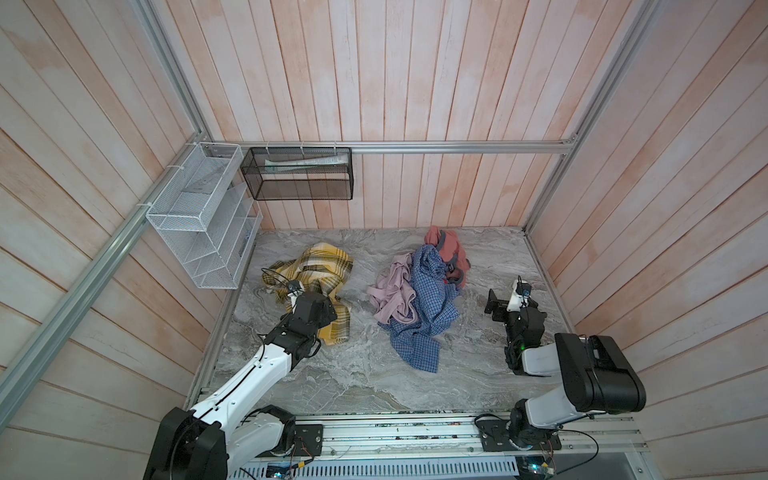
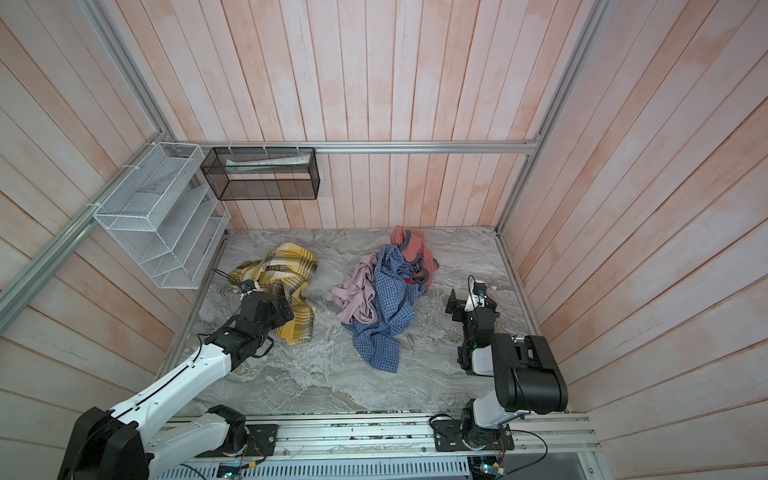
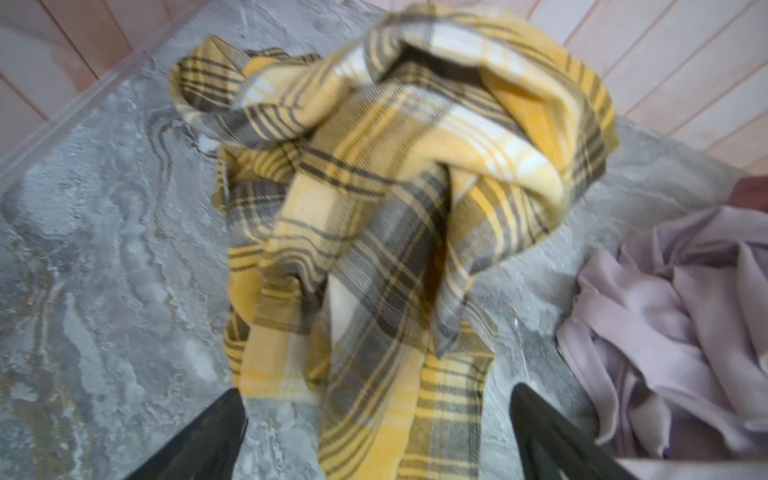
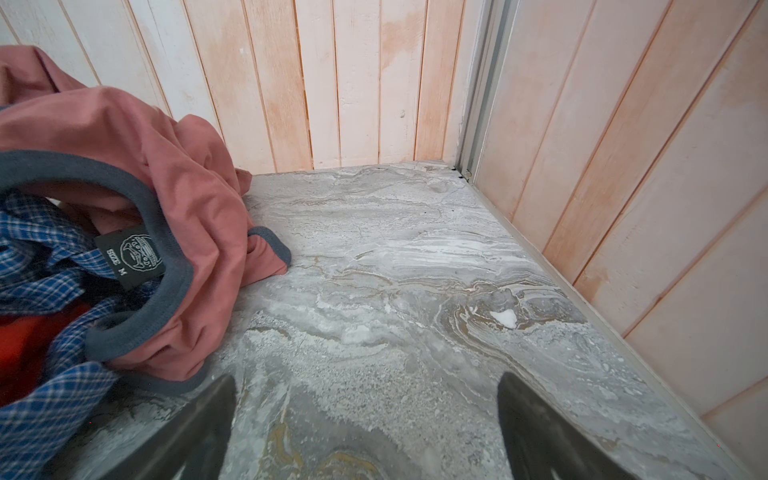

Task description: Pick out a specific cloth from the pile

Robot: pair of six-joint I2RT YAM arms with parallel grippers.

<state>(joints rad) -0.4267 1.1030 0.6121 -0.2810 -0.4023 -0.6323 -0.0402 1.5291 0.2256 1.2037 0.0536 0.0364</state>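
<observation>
The cloth [image 1: 320,266] [image 2: 286,266], mustard-yellow plaid with grey and white stripes, lies crumpled by itself on the left of the marble table. In the left wrist view the cloth [image 3: 395,187] fills the middle. One strip of it runs between the wide-apart fingers of my left gripper [image 3: 376,395], which is open and touches none of it. The pile [image 1: 419,299] [image 2: 382,299] of pale pink, blue checked and salmon garments sits mid-table, apart from the cloth. My right gripper [image 1: 494,305] [image 2: 455,305] [image 4: 365,382] stands open above bare table, right of the pile.
A white wire rack [image 1: 199,232] and a black mesh basket [image 1: 297,174] hang at the back left. Plank walls enclose the table [image 1: 365,374] on three sides. The pink garment [image 3: 673,332] lies near my left gripper, and the salmon shirt [image 4: 124,166] lies by my right one.
</observation>
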